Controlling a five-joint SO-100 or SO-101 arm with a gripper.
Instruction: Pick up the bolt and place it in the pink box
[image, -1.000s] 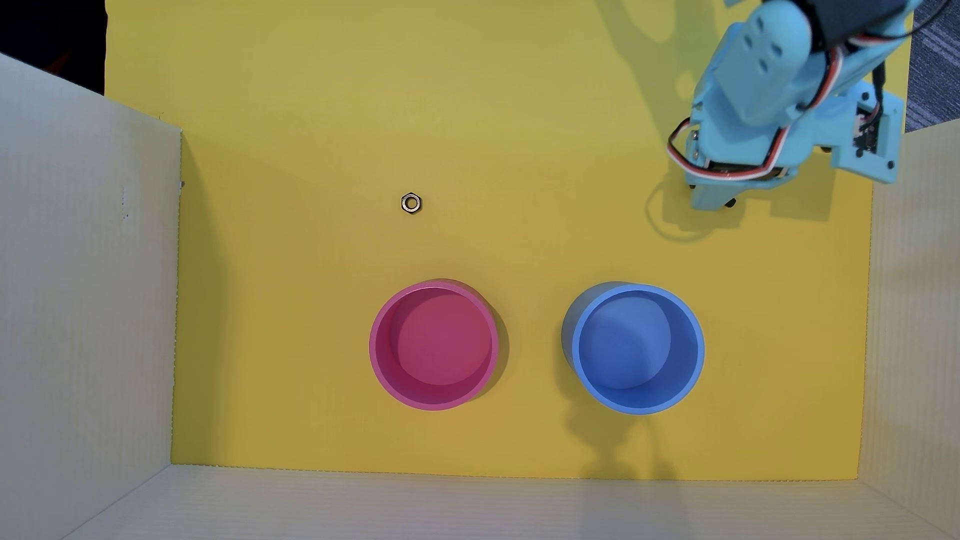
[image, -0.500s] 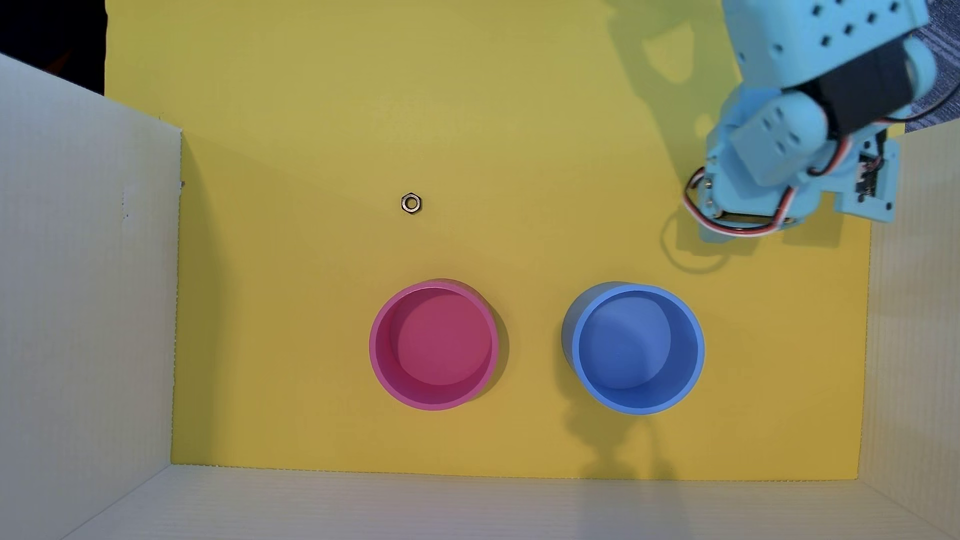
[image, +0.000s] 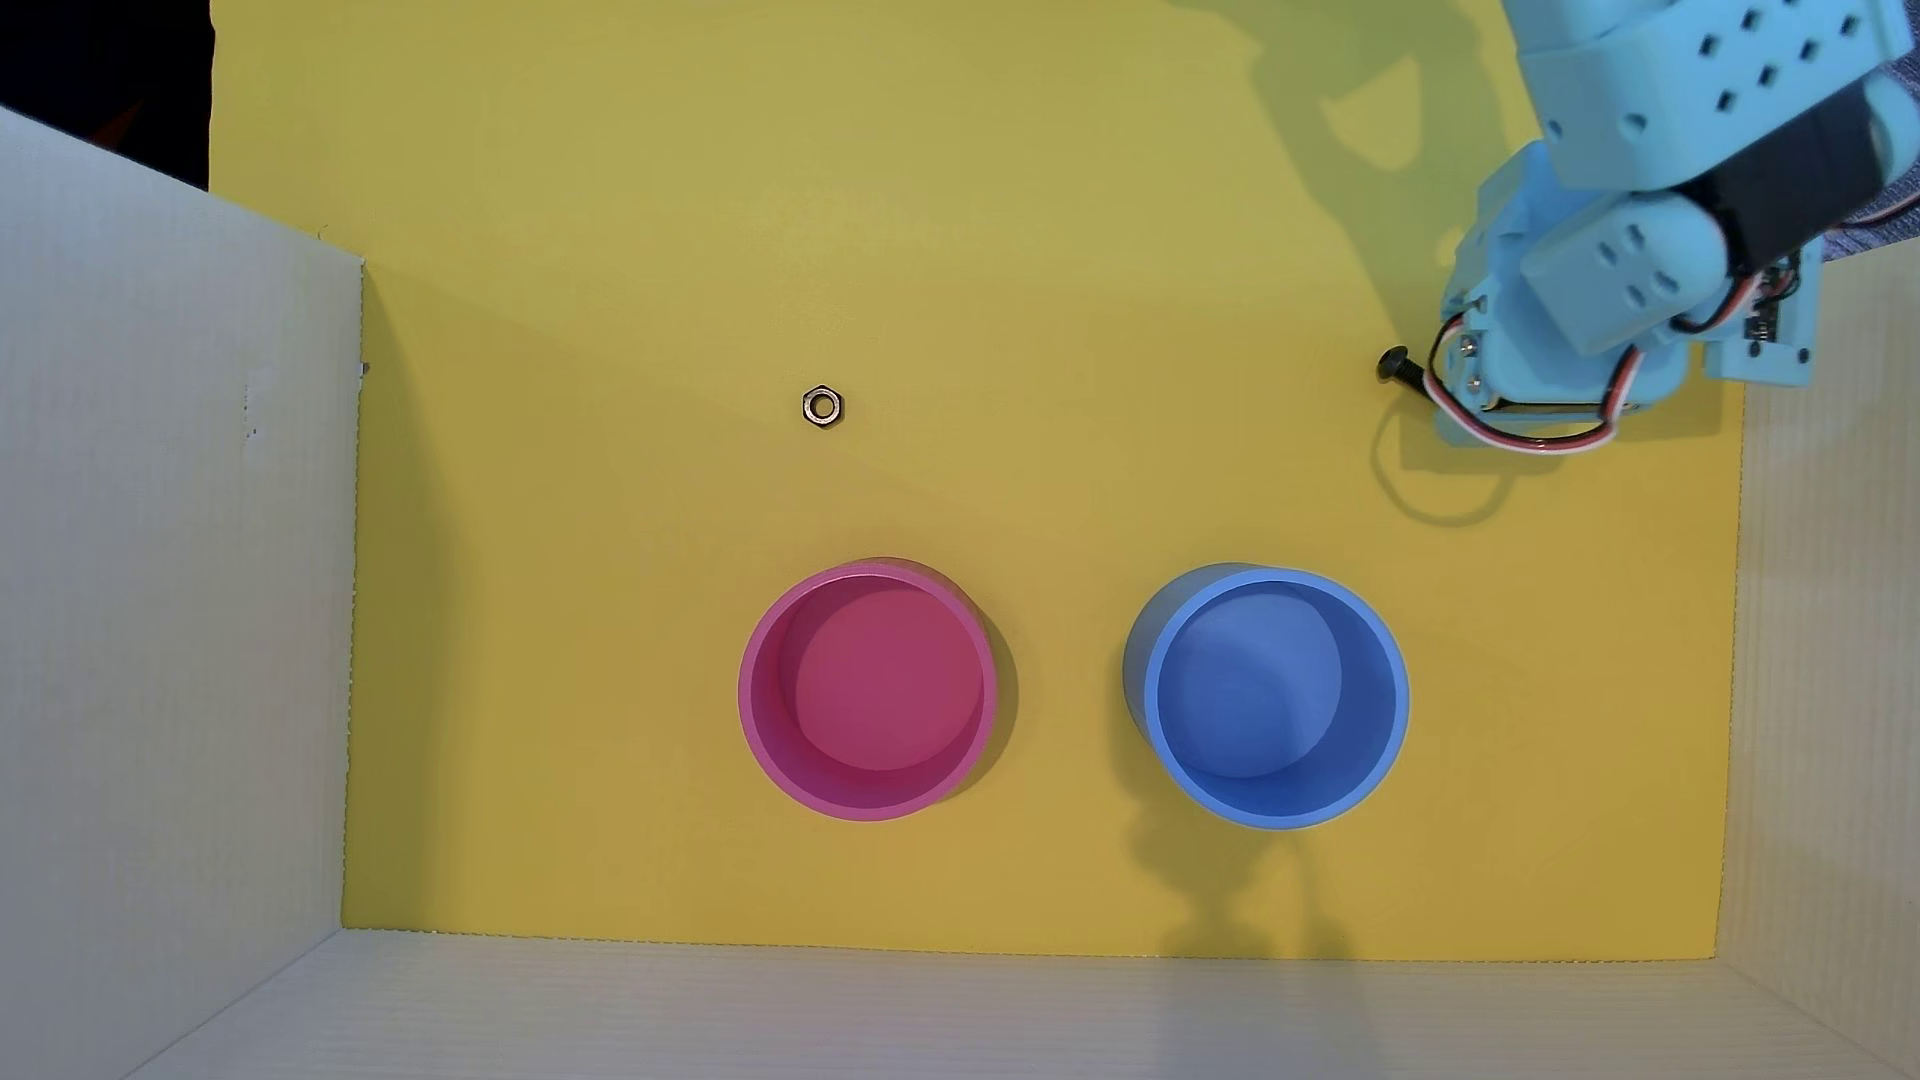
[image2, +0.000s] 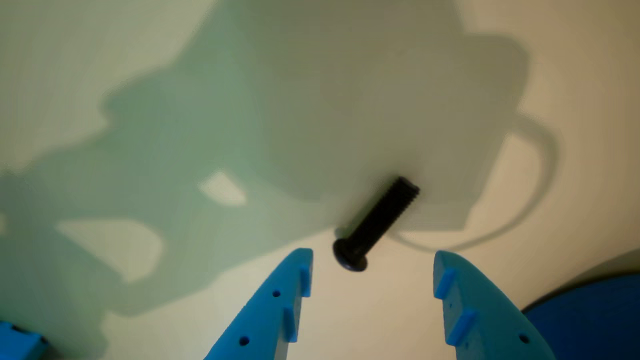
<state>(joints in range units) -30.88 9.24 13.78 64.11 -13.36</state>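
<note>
The bolt (image2: 375, 225) is a small black screw lying flat on the yellow floor. In the wrist view its rounded head lies just beyond my two blue fingertips, in line with the gap between them, and its threaded shank points away. My gripper (image2: 372, 252) is open and holds nothing. In the overhead view the bolt (image: 1395, 369) lies at the right, its shank partly under my light blue arm (image: 1590, 301), which hides the fingers. The pink box (image: 756, 727), a round pink cup, stands empty at the lower middle, far from the gripper.
A same-shaped blue round container (image: 1397, 696) stands right of the pink one and below the arm; its edge shows in the wrist view (image2: 590, 320). A silver hex nut (image: 822, 406) lies above the pink box. White cardboard walls (image: 166, 582) enclose the yellow floor.
</note>
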